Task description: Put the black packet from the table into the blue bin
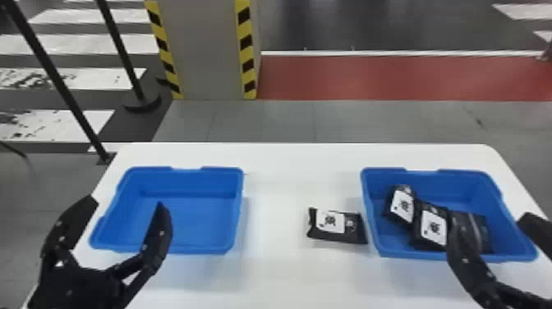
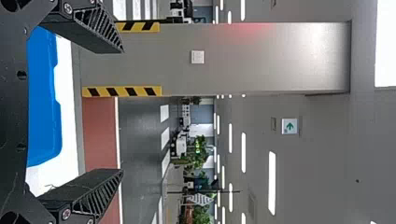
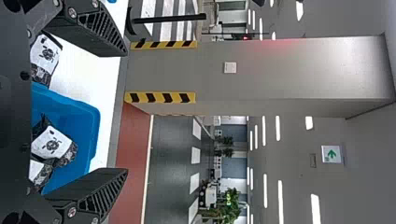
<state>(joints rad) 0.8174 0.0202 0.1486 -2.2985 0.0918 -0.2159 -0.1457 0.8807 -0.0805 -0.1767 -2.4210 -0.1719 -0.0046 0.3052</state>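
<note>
Nearer the table's (image 1: 279, 172) right edge than its left, the black packet (image 1: 337, 237) lies beside the right bin (image 1: 371, 230), long axis roughly parallel to the far edge, label end leftward. That wall could snag a descending finger. Left gripper (image 2: 123, 111) and right gripper (image 3: 127, 112) have empty jaws spread wide.

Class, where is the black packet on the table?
In the head view, the black packet lies right of centre, just left of the right-hand blue bin.
</note>
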